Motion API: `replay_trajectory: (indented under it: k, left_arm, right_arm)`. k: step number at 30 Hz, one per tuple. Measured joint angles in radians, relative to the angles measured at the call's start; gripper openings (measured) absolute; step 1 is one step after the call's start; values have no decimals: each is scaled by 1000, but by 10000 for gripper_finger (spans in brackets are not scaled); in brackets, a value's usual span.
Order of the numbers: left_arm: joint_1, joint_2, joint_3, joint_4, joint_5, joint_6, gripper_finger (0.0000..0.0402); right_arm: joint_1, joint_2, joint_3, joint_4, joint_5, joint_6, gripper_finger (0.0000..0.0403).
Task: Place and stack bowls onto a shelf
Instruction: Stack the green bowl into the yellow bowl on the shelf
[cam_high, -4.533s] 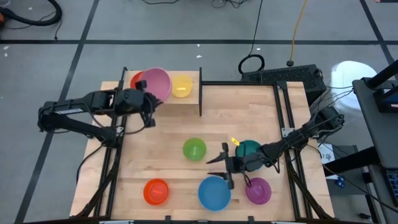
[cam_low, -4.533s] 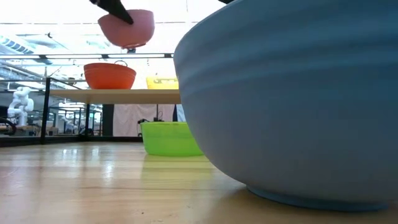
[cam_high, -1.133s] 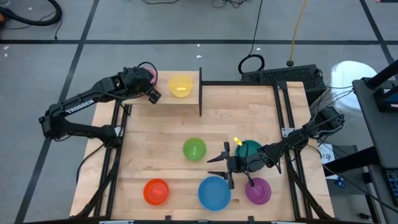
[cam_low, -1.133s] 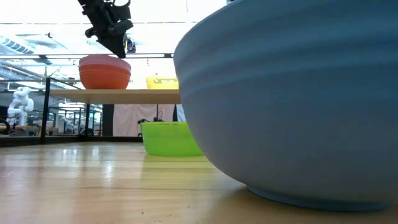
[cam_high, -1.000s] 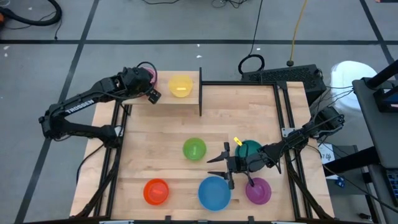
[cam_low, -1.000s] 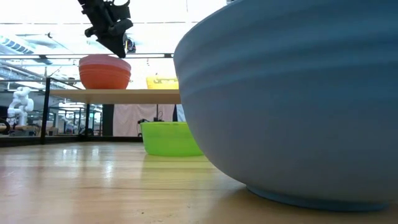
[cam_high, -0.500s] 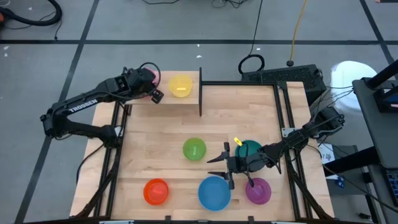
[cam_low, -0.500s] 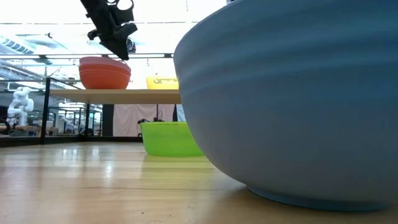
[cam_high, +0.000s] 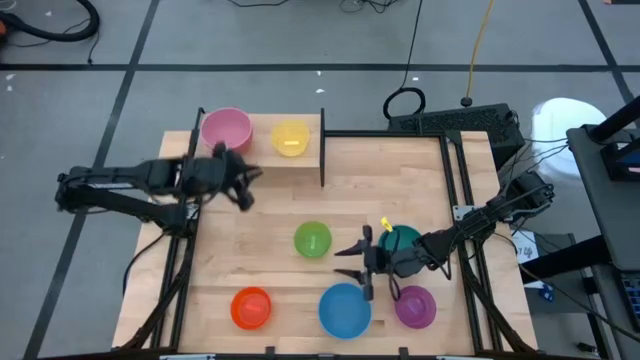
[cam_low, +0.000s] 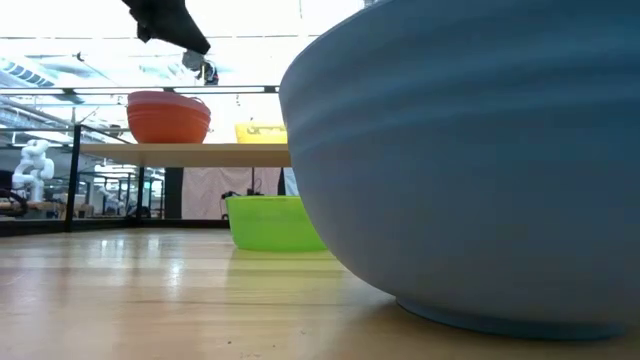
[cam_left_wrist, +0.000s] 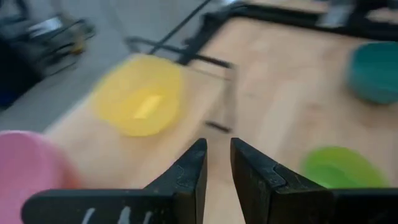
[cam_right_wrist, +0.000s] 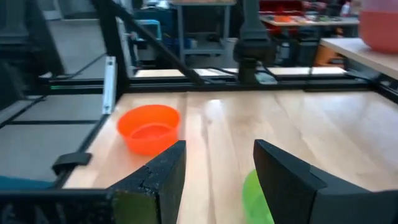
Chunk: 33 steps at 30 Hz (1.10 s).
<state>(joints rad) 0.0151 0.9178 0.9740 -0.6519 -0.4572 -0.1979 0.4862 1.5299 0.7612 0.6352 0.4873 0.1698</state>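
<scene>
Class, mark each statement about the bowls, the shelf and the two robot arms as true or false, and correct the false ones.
1. The pink bowl sits on the shelf beside the yellow bowl. True.
2. The left tool grips the pink bowl. False: it holds nothing and hangs over the table, off the shelf.
3. The green bowl is on the shelf. False: it stands on the table.
4. The right tool is open, between the green bowl and the blue bowl. True.
5. The purple bowl is stacked inside the orange bowl. False: they stand apart on the table.
</scene>
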Motion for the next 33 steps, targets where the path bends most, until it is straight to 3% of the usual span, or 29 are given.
replay_trajectory:
  k: [4,10,15,23,29,33]
  left_arm:
    - [-165,-59,-167,239,-7,-10,76]
    - [-357,-59,-352,589,-12,117,76]
    - [-445,-52,-431,701,-15,134,76]
    - [-512,-52,-557,833,-30,75,76]
    - [-553,-52,-655,906,-89,-13,76]
    - [-579,-52,-680,904,-176,-49,76]
  right_arm:
    - [-1,-19,33,-137,15,62,180]
    - [1,-58,239,-703,9,288,180]
    - [6,-27,399,-983,-40,366,180]
    - [-88,174,558,-976,-77,249,180]
    - [-151,325,662,-968,-238,123,180]
    - [-179,372,678,-992,-281,84,180]
